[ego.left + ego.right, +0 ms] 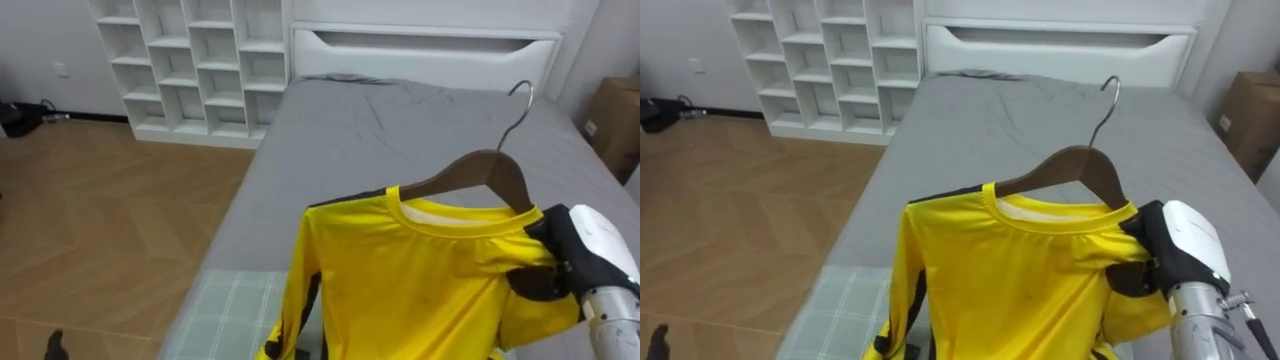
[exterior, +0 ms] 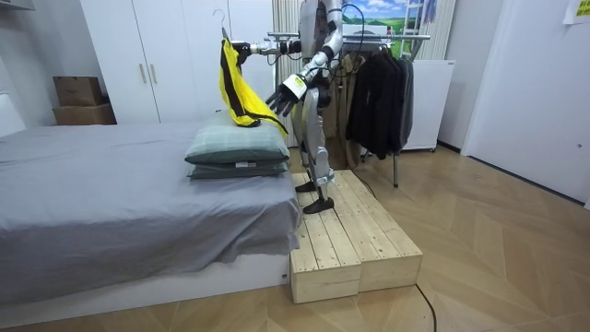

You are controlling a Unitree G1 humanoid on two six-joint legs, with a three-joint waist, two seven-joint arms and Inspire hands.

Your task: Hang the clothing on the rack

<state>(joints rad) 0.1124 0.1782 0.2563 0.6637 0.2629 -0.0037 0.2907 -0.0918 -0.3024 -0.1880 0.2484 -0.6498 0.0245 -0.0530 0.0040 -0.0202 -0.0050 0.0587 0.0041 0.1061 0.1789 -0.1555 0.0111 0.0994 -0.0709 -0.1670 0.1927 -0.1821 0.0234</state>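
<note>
— Gripping what, in the left eye view?
— A yellow shirt (image 1: 420, 290). The right hand (image 1: 585, 255), low on the right, has its fingers curled round one shoulder of it. The shirt sits on a wooden hanger (image 1: 490, 168), hook upward, held above the grey bed (image 1: 400, 130). A checked pillow (image 1: 230, 315) lies below the shirt's lower part.
— And beyond?
— A white headboard (image 1: 420, 55) closes the bed's far end. White shelves (image 1: 190, 60) stand to its left, a box (image 1: 615, 120) at the right edge, and wooden floor (image 1: 100, 220) runs along the left.
— The room view?
— The robot stands upright on a wooden platform (image 2: 355, 240) set against the bed and faces it. Its right arm reaches out level toward the room view's left, and the shirt (image 2: 237, 88) dangles from it over the pillow (image 2: 240, 146), which tops a second, greyer one. The left hand (image 2: 281, 95) is lower, in front of the torso, fingers loosely straight, holding nothing. Behind the robot a rack (image 2: 392, 37) carries dark clothes (image 2: 383, 101), and a white wardrobe (image 2: 157, 55) lines the wall.
— Does the shirt touch the pillow?
— Its lower end is at the pillow's top; touching or just clear, I cannot tell.
— The right eye view?
— The same grip: the right hand (image 1: 1175, 250) is closed on the shirt's shoulder at the hanger's (image 1: 1070, 165) end. The hook is free in the air over the bed.
</note>
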